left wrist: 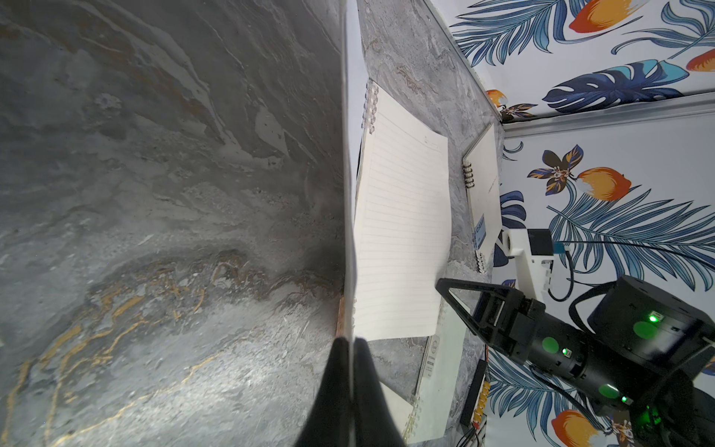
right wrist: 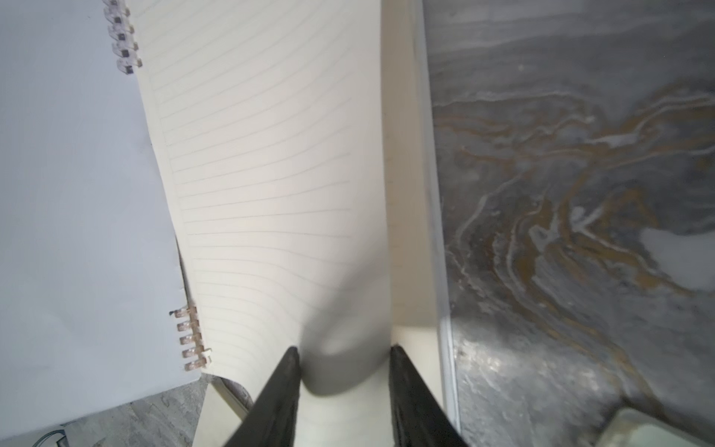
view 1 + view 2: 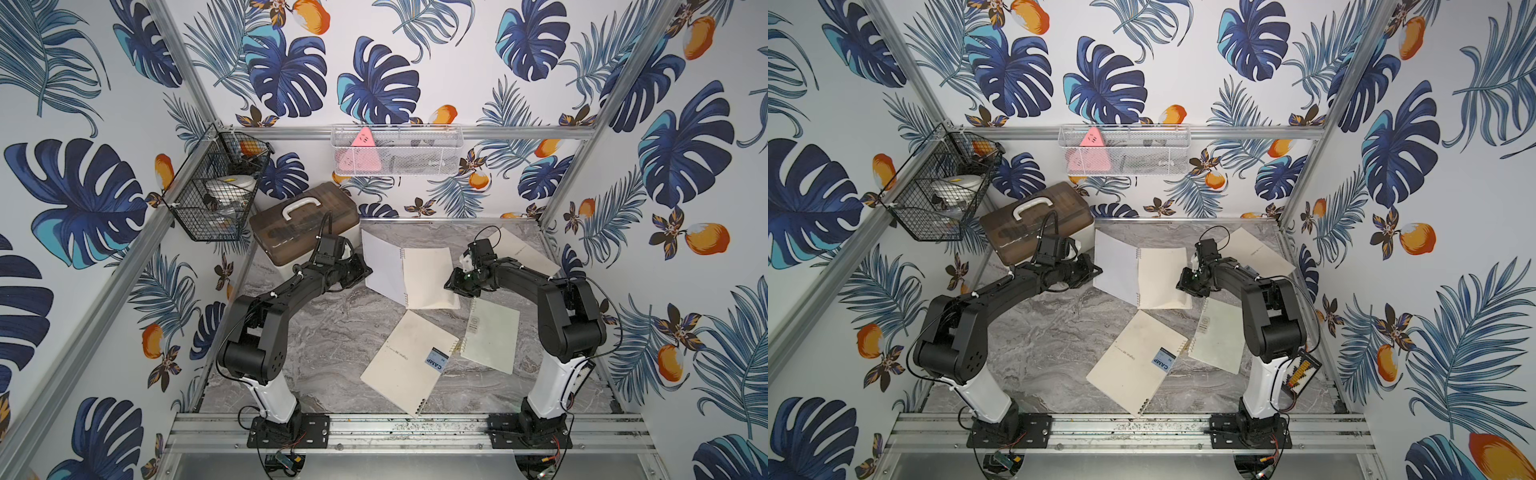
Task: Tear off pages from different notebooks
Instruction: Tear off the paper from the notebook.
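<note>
4 notebooks are lying on a marble tabletop, leaf-print walls enclosing it. Left gripper is clamping a cover; right gripper is gaping over a page.

Small print on the near notebook looks too small to read.

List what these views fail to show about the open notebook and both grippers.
- Left gripper: shut on the cover in the left wrist view; in both top views its own body hides the fingertips.
- Right gripper: the right wrist view shows its jaws apart astride the bulging page; the bulge hides whether sheets beneath are caught too.
- CAMP notebook: the small print on its front is too small to read in both top views.
</note>
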`<state>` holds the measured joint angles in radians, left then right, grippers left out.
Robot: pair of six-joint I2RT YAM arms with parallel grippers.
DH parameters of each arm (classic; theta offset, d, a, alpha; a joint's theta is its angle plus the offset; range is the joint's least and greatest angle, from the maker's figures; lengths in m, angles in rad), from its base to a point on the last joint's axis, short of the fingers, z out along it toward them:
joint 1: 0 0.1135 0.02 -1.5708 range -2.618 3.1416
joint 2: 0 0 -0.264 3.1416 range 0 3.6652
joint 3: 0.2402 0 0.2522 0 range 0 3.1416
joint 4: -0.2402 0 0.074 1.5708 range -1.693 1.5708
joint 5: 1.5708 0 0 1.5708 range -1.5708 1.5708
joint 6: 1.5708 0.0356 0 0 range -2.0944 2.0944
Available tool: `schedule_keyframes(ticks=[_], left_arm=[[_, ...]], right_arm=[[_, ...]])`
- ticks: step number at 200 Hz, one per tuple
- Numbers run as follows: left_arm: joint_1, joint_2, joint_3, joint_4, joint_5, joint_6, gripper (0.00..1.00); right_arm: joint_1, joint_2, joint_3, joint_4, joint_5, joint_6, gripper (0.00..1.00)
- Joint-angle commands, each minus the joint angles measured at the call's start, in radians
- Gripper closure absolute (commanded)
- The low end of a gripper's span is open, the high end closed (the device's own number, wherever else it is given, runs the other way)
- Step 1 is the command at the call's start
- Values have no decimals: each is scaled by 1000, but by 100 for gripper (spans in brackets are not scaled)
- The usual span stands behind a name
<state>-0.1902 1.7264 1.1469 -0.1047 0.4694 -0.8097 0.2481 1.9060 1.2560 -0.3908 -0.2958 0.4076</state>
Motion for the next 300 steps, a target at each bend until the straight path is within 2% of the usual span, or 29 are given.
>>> schedule_keyframes(ticks=[1,47,106,300], left_arm=[[0,2,13,8,18,5,100],[0,2,12,3,21,13,100],[0,7,22,-7,25,21,100],[0,24,43,-20,32,31,100]], right_arm=[[12,3,25,-33,44,-22,60],[13,30,43,-17,-10,-9,60],[-4,-17,17,57,-98,68,60],[-23,-56,46,-17,-23,63,59]])
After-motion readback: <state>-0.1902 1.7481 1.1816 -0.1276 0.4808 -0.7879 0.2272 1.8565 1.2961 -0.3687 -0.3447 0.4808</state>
